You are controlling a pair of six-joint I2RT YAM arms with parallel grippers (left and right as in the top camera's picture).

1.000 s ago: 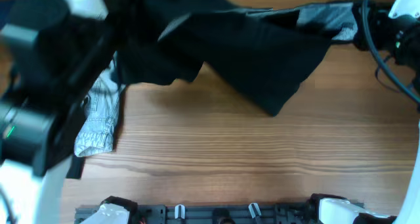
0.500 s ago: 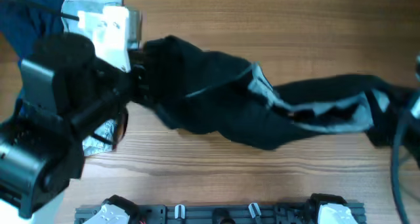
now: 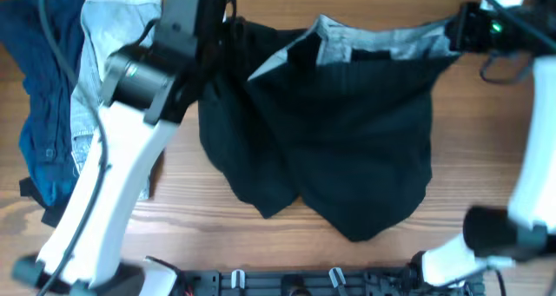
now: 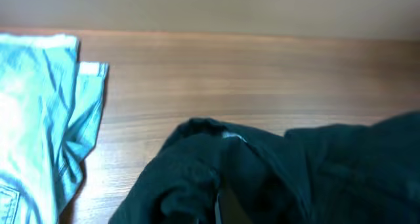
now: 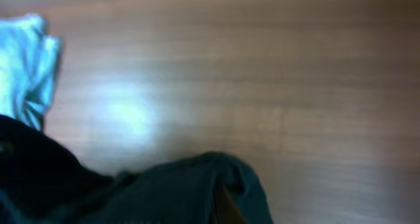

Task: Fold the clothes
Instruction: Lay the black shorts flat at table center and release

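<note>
The large black shorts hang spread across the table's middle, their light grey inner waistband along the far edge. My left gripper is shut on the waistband's left corner, my right gripper on its right corner. In the left wrist view the black cloth bunches over the jaws. In the right wrist view the cloth covers the jaws the same way. Pale blue denim jeans and a navy garment lie at the far left.
The jeans also show in the left wrist view and in the right wrist view. A dark rail with arm bases runs along the table's near edge. Bare wooden table lies right of the shorts.
Both grippers have swung the shorts from a twisted bundle to an open spread, moving lower. The jeans and the navy garment came into fuller view on the left.
</note>
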